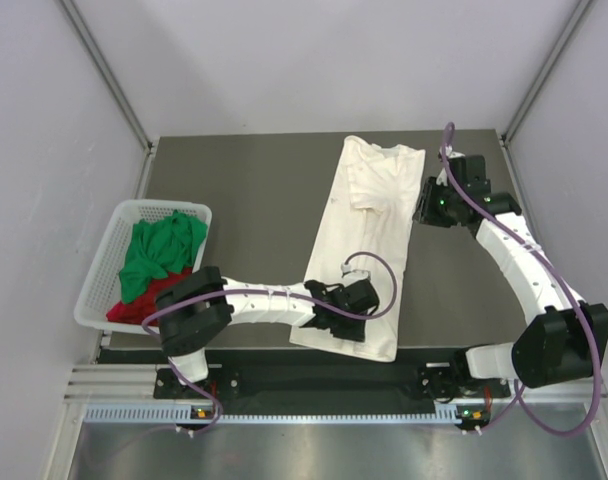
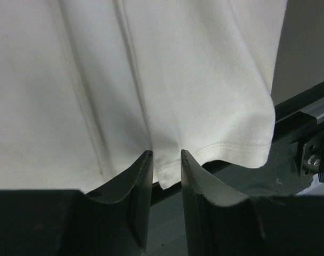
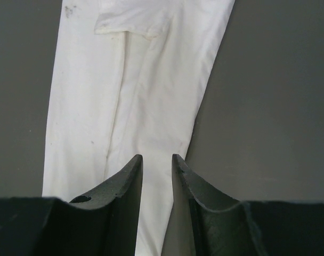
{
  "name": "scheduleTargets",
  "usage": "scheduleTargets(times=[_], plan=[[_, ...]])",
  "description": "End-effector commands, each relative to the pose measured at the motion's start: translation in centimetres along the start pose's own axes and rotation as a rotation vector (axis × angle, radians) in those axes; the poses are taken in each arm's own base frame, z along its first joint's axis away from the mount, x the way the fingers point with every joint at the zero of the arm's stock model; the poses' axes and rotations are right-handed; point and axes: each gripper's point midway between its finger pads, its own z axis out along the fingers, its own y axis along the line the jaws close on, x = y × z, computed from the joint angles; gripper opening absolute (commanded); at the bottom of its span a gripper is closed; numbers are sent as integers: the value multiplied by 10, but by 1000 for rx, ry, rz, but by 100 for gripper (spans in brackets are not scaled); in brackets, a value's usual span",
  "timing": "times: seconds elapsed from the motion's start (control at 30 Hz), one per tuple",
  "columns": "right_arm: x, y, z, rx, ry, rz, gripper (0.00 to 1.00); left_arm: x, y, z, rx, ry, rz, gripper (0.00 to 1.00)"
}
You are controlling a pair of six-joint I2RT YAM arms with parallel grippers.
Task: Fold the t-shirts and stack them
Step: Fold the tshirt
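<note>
**Step in hand (judged): cross-fold of the cream-white t-shirt.**

1. The left gripper [image 2: 166, 153] sits at the 6 o'clock end of the cream-white t-shirt [image 1: 369, 240]. Its jaws stand a narrow gap apart, and the stitched hem shows just past the tips. No cloth is visibly clamped.
2. The shirt lies on the desk [image 1: 244, 200] as a long strip, running from the collar at 12 o'clock to the hem at 6 o'clock. The hem overhangs the near edge of the desk.
3. The right gripper [image 3: 157, 156] hovers at the shirt's 3 o'clock edge, near the far end. Its jaws are also slightly parted and hold nothing.
4. Recommended procedure:
   - Take all hem layers in one bite, at the middle of the strip's width.
   - Lift only enough to clear the desk, then carry the hem straight toward 12 o'clock.
   - Pin the far end with the right gripper so the strip does not slide or skew.
   - Release once the edges align.

**Count, left to right**

- White mesh basket [image 1: 102, 262], at 9 o'clock: one.
- Green t-shirt [image 1: 159, 250], crumpled in the basket: one.
- Red t-shirt [image 1: 144, 302], in the basket, partly under the green one: one.
- Cream-white t-shirt: one.
- T-shirts in total: three.
- Grippers: two.
</note>
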Motion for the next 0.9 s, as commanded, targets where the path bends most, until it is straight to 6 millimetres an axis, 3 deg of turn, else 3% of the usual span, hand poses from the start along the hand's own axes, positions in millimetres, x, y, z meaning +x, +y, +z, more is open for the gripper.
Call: scheduleTargets(times=[0.0,0.43,0.53,0.57,0.67,0.87], plan=[[-15,0,-9,-13,-69,-3,29,-14,-8,-21,-2,-59,-13,33],[-17,-3,-14,-7,-83,7,30,6,-9,3,-6,15,3,31],[-16,-4,-14,-3,-81,8,30,6,-5,2,-23,13,-2,23],[-16,-4,-15,-3,-84,7,30,6,-3,1,-30,10,-2,12],[-16,-5,-15,0,-83,8,30,3,-3,-6,-49,7,-9,0],[-12,-9,-12,11,-71,20,30,-4,6,-24,-120,-16,-18,0]])
